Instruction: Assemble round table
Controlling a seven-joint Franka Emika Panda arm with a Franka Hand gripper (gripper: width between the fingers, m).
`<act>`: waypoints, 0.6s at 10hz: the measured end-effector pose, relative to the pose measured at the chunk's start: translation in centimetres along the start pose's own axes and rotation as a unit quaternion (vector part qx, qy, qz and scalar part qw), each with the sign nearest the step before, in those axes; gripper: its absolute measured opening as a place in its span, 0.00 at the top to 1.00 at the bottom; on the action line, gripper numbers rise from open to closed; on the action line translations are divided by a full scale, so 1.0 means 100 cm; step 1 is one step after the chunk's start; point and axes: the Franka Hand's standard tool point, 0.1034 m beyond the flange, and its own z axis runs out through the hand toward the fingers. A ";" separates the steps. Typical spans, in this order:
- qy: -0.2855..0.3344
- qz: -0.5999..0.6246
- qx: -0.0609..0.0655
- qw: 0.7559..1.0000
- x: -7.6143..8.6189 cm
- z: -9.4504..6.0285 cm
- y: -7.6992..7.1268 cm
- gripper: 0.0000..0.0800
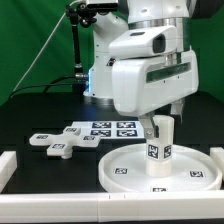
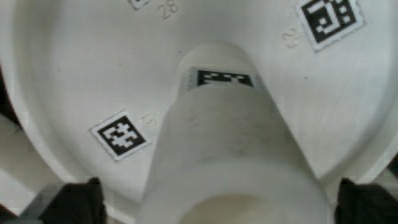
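Leg (image 1: 160, 140) upright on disc (image 1: 130, 158) — gripper (image 1: 163, 118) wide

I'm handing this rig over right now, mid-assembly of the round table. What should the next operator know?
Gripper: open, straddling the top of the leg, not clamped.
Leg: upright at the middle of the disc; how firmly seated cannot be told.
Cross base: loose on the table, to the exterior view's left of the disc, beside the marker board.
Done: leg placed on disc.
Left: fit base onto leg.

Smooth white plastic disc (image 1: 160, 172), leg (image 1: 160, 138); matt black table (image 1: 40, 110)
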 end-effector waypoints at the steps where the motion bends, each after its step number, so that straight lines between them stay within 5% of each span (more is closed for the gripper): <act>1: -0.004 -0.045 -0.002 0.999 -0.001 0.000 0.000 0.19; 6: -0.027 -0.200 -0.009 0.979 -0.001 0.001 -0.001 0.19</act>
